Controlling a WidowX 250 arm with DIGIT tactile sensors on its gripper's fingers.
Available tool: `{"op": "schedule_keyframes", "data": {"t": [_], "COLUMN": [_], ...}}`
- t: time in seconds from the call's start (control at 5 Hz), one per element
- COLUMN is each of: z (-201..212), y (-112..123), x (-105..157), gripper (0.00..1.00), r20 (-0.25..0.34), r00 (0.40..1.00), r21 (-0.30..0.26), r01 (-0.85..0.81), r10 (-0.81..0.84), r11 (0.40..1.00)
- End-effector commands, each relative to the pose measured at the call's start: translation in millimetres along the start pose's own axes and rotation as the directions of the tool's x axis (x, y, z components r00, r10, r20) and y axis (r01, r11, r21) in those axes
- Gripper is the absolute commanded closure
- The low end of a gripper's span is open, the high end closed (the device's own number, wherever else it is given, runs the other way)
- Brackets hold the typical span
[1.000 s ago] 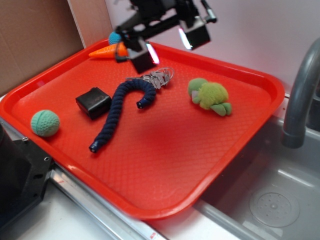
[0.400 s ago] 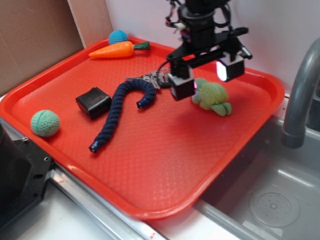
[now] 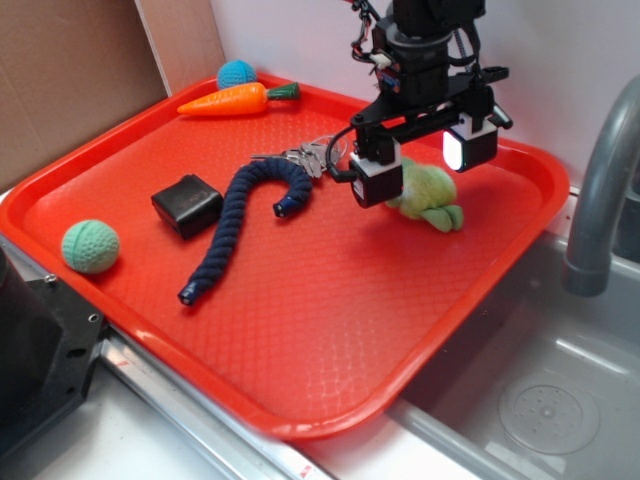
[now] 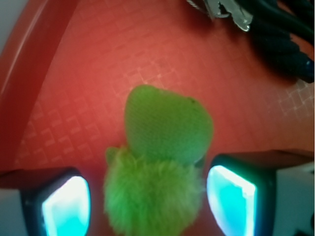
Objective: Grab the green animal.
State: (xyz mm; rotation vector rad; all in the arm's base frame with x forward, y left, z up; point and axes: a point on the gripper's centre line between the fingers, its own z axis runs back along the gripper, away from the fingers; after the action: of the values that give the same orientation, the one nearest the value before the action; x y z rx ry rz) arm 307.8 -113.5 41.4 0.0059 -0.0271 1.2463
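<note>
The green animal [image 3: 425,195] is lying on the far right part of the red tray [image 3: 330,330], a woolly yellow-green body with a darker green head [image 4: 167,125] and stubby feet. From the wrist view its fuzzy body is sitting right between the two lit fingertips [image 4: 231,201], with the head poking out ahead of them onto the waffled tray surface.

Working from the near side: the tray is resting on a pale counter [image 3: 120,440] beside a grey sink [image 3: 540,390], with a curved grey faucet [image 3: 600,190] rising at the right edge. On the near left of the tray a teal crocheted ball [image 3: 90,246] is sitting by itself. Past it a small black box [image 3: 187,205] is lying just beside a dark blue rope [image 3: 240,222] that is curling into a hook at its far end. A bunch of keys [image 3: 305,155] is lying at the top of that hook.

The claw [image 3: 425,165] is hanging over the toy with its fingers spread wide, one on each side of the plush body, not clenching it; whether the pads are touching the fuzz, I cannot tell.

Farthest back, near the tray's far rim, an orange carrot [image 3: 228,99] with a green top is lying next to a blue ball [image 3: 236,73].
</note>
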Motion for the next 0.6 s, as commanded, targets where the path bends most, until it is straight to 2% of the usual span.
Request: {"op": "schedule_keyframes", "data": {"t": [0.0, 0.4], "z": [17, -10], "y": [-6, 3], "x": [14, 12], "gripper": [0.00, 0.00], "r20": [0.000, -0.038], "r00": [1.000, 0.999], "r21": [-0.059, -0.037], "r01": [-0.020, 0.012], "r10": [0.020, -0.013], "r11": [0.998, 0.999]}}
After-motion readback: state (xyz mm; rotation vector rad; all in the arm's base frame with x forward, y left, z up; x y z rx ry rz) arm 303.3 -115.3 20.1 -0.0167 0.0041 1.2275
